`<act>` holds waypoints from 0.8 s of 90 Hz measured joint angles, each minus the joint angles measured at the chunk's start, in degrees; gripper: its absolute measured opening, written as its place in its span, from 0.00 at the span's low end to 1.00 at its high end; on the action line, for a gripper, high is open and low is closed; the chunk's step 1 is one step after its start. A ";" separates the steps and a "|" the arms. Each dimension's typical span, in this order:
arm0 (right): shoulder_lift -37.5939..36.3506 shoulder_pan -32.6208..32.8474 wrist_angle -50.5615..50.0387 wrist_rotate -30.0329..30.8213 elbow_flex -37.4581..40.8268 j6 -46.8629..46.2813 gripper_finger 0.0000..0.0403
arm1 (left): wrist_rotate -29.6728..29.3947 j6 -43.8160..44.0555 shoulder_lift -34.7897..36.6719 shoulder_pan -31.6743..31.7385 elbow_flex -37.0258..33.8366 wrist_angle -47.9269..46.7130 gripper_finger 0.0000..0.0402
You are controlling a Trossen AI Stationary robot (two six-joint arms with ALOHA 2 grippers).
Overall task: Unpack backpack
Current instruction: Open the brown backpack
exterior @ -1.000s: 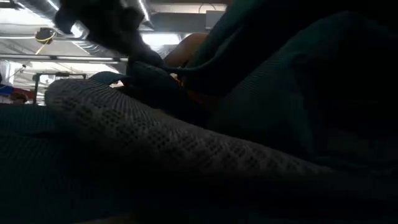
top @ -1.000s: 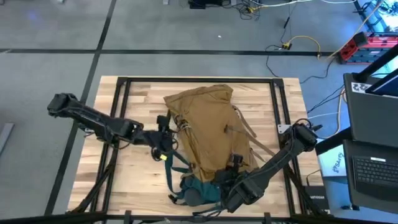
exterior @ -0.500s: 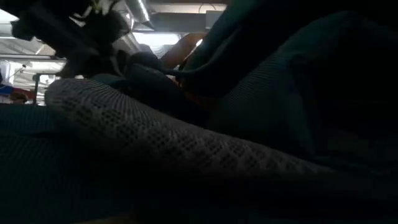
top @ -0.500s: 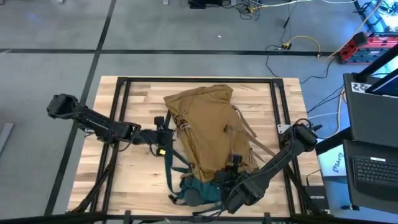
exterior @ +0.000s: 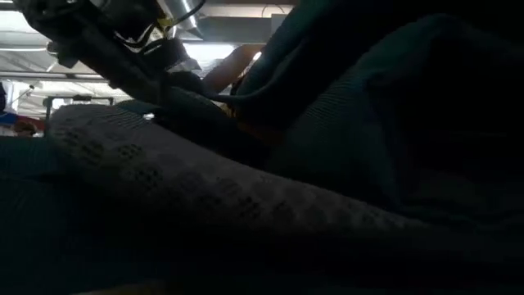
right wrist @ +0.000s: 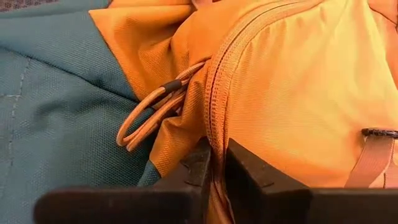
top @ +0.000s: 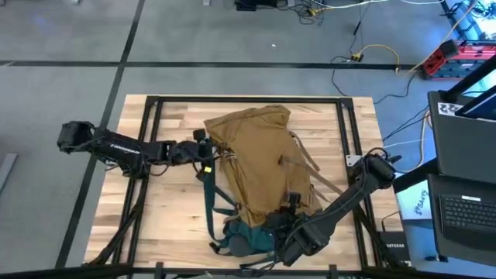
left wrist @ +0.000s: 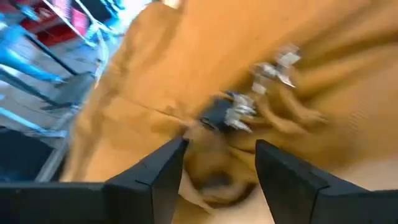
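Note:
The tan-brown backpack point(top: 260, 159) lies flat on the table, its teal base point(top: 248, 236) toward the near edge. My left gripper point(top: 205, 151) is open at the pack's left side. Its fingers point(left wrist: 165, 171) stand over gathered tan fabric and a small dark buckle point(left wrist: 227, 115). I cannot tell whether they touch it. My right gripper point(top: 283, 218) is at the near right of the pack, shut on its zipper seam. Teal mesh padding point(exterior: 205, 188) fills the low view. My right gripper pinches the raised zipper seam point(right wrist: 214, 118) of the tan fabric between its two fingers point(right wrist: 245, 168), close to where the tan meets the teal base point(right wrist: 56, 112). The fingers come from the table's near right, low and slanting. The pack rests on the table.
A black metal frame point(top: 232, 99) runs around the tabletop. Loose teal straps point(top: 211, 205) trail from the pack's left side toward the near edge. A tan cord loop point(right wrist: 149, 112) lies by the seam. Bare wood point(top: 167, 217) shows at the near left.
My left gripper has moved toward the table's far edge along the pack's left side, away from the teal straps and up beside the tan fabric. In the low view that arm has swung across the upper left. The pack has stayed where it was.

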State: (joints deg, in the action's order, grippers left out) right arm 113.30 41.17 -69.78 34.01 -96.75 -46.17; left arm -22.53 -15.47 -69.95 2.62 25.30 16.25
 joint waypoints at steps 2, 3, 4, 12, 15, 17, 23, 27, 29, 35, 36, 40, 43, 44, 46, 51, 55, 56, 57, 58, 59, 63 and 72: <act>0.00 0.00 0.03 0.06 0.00 0.00 0.06 | 0.10 -0.35 0.00 0.40 0.00 0.69 0.45; 0.00 -0.01 0.07 0.09 0.00 0.00 0.06 | 0.23 -0.53 0.00 0.62 0.00 0.99 0.45; 0.00 -0.01 0.14 0.11 0.02 0.00 0.06 | 0.40 -0.68 0.00 0.81 0.00 1.27 0.45; 0.00 -0.01 1.31 0.45 0.67 0.02 0.06 | 1.34 -1.77 0.00 1.97 0.00 3.22 0.45; 0.00 -0.01 1.37 0.47 0.91 0.00 0.06 | 1.34 -2.10 0.01 2.27 0.00 3.67 0.45; 0.00 -0.01 1.45 0.47 1.03 0.00 0.06 | 1.22 -2.26 0.02 2.33 0.01 3.72 0.45; -0.01 -0.01 1.68 0.49 1.38 -0.01 0.06 | 0.79 -2.73 0.09 2.43 0.01 3.79 0.45; -0.02 -0.01 1.84 0.50 1.62 -0.01 0.06 | 0.51 -3.05 0.13 2.49 0.01 3.83 0.45; -0.03 -0.01 1.92 0.51 1.73 -0.01 0.06 | 0.37 -3.20 0.15 2.53 0.02 3.85 0.45; -0.04 -0.01 2.15 0.52 2.09 -0.02 0.06 | -0.06 -3.67 0.22 2.63 0.02 3.92 0.45; -0.04 -0.01 2.19 0.52 2.14 -0.02 0.06 | -0.13 -3.75 0.23 2.65 0.02 3.93 0.45; -0.04 -0.01 2.34 0.53 2.36 0.00 0.06 | -0.40 -4.04 0.31 2.70 0.02 3.99 0.45; -0.04 -0.01 2.34 0.51 2.36 -0.01 0.06 | -0.57 -4.11 0.44 2.70 0.02 4.27 0.45; -0.04 -0.01 2.34 0.51 2.36 -0.01 0.06 | -0.59 -4.13 0.52 2.70 0.02 4.32 0.45; -0.04 -0.01 2.34 0.49 2.36 0.00 0.06 | -0.60 -4.17 0.65 2.70 0.02 4.39 0.45; -0.04 -0.01 2.05 0.53 2.22 0.02 0.06 | -0.70 -4.28 0.74 2.70 0.04 5.03 0.45; -0.04 -0.01 1.67 0.86 1.68 0.40 0.06 | -0.70 -4.48 0.74 2.70 0.07 5.42 0.45; -0.04 -0.01 1.56 0.98 1.51 0.61 0.06 | -0.70 -4.49 0.74 2.70 0.07 5.44 0.45; -0.04 -0.01 1.46 1.08 1.30 0.97 0.06 | -0.71 -4.53 0.74 2.70 0.07 5.45 0.45; -0.04 -0.01 1.39 1.23 1.11 1.27 0.06 | -0.71 -4.58 0.74 2.70 0.07 5.47 0.45; -0.04 -0.01 1.33 1.41 0.91 1.54 0.06 | -0.70 -4.67 0.74 2.70 0.07 5.50 0.45; -0.04 -0.01 1.10 2.31 -0.07 2.74 0.06 | -0.71 -4.75 0.74 2.70 0.07 5.61 0.45; -0.04 -0.03 1.17 4.27 -2.70 5.99 0.06 | -0.74 -4.65 0.74 2.70 0.07 5.33 0.45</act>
State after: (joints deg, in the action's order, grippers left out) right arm 113.25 41.15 -68.61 38.28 -99.45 -40.18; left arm -23.27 -20.12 -69.21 5.32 25.36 21.58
